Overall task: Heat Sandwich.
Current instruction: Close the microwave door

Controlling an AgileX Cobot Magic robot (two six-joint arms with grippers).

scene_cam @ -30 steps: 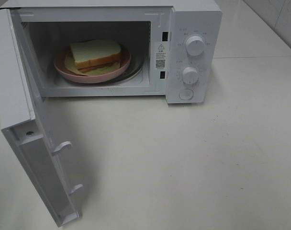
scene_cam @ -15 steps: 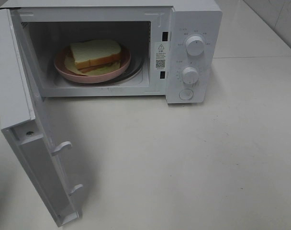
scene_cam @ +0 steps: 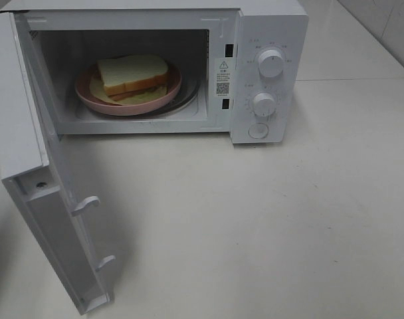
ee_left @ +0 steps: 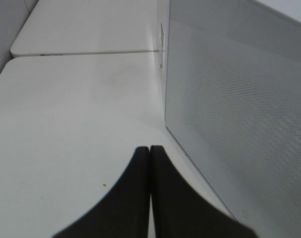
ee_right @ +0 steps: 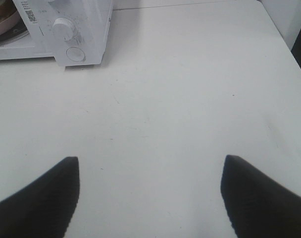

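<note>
The sandwich point(scene_cam: 132, 73) lies on the pink plate point(scene_cam: 169, 93) inside the microwave point(scene_cam: 268, 40), whose door point(scene_cam: 29, 153) stands wide open over the surface point(scene_cam: 255, 219). The left end effector point(ee_left: 150, 153), pressed shut on nothing, sits near the door's outer face. The right end effector point(ee_right: 150, 158) gapes wide and empty. Risk: a glancing push could leave the door unlatched or shift the microwave. Nothing has moved since the earlier exterior view.

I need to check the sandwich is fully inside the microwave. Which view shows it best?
Exterior high: the sandwich sits in full view on the pink plate inside the open microwave. Right wrist catches only the plate's edge; left wrist shows only the door from outside, no sandwich.
</note>
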